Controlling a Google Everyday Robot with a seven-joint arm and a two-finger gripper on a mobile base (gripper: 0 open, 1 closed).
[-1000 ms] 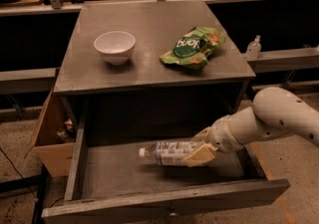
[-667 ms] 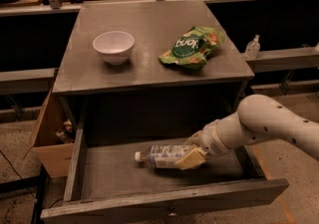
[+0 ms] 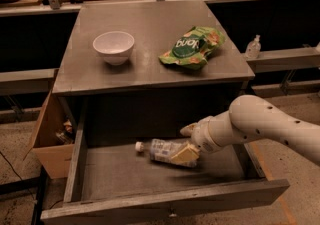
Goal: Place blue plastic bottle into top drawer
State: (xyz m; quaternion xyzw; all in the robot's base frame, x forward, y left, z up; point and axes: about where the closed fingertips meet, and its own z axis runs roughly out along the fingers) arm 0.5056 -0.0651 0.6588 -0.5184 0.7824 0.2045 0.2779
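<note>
Grey weathered-wood top drawer point(image 3: 165, 204): wide, shallow, plank-fronted; drawn fully out beneath the grey table point(image 3: 150, 24), flat bottom exposed.

Small clear blue plastic bottle point(image 3: 157, 149), white cap, pale printed label: located inside the drawer, near its middle, lying almost flat with the cap toward the drawer's left wall. It rests on the drawer bottom.

Hand point(image 3: 184, 154) of the white robot arm point(image 3: 260, 124): located inside the drawer, at the bottle's right end; its yellowish fingers point(image 3: 180, 157) are open about the base end, and nothing is held.

Step in hand, as judged: release. The fingers are already open, and the hand is best drawn back along the bottle's axis before being lifted, so that the bottle is neither rolled nor dragged. The table edge above the drawer should be cleared on withdrawal.

Above the drawer, on the table: white round bowl point(image 3: 113, 46); green crinkly snack bag point(image 3: 192, 46). Left of the drawer: brown cardboard box point(image 3: 47, 141).
</note>
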